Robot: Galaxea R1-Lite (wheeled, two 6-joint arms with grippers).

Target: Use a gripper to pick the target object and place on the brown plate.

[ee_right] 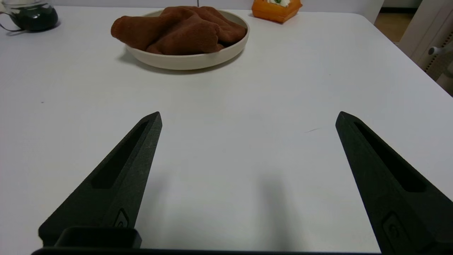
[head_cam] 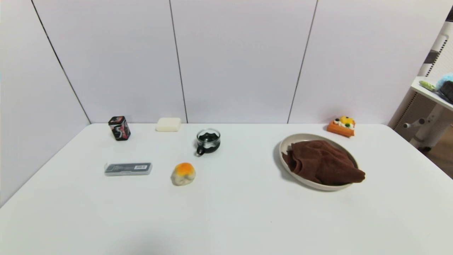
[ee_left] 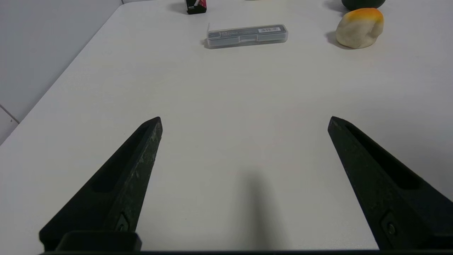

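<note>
The dark brown towel (head_cam: 322,162) lies crumpled in the beige plate (head_cam: 287,141) at the right of the table, one corner hanging over the near rim. In the right wrist view the towel (ee_right: 180,30) fills the plate (ee_right: 187,61) well ahead of my right gripper (ee_right: 248,118), which is open and empty over bare table near the front. My left gripper (ee_left: 245,122) is open and empty over bare table at the front left. Neither gripper shows in the head view.
On the left half stand a dark tin (head_cam: 119,128), a white block (head_cam: 168,124), a glass cup (head_cam: 208,141), a grey flat case (head_cam: 128,169) and an orange-topped lumpy toy bun. An orange toy cake (head_cam: 341,126) sits behind the plate. A side stand (head_cam: 433,106) is beyond the right edge.
</note>
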